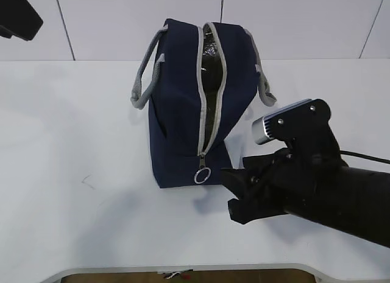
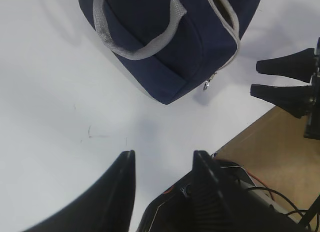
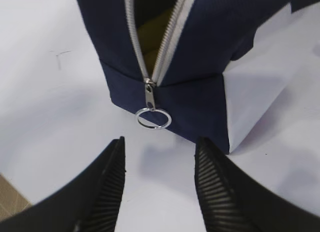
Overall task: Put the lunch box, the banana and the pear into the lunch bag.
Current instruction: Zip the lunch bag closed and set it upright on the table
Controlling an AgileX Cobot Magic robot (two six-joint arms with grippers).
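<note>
The navy lunch bag (image 1: 177,112) stands mid-table, its grey zipper open along the top and down the near end. The zipper pull ring (image 1: 202,175) hangs at the near bottom. Through the gap in the right wrist view something yellowish (image 3: 150,40) shows inside; I cannot tell what. The lunch box, banana and pear are otherwise not in view. My right gripper (image 1: 230,188) is open and empty, just right of the ring; in its own view (image 3: 160,142) the ring (image 3: 153,117) lies just ahead of the jaws. My left gripper (image 2: 164,154) is open and empty, high above the table.
The white table's front edge (image 1: 183,269) runs along the bottom. The left wrist view shows the bag (image 2: 165,57), the right gripper (image 2: 255,78), a brown surface (image 2: 280,152) beyond the table edge, and cables. The left arm (image 1: 17,18) sits at the top left corner.
</note>
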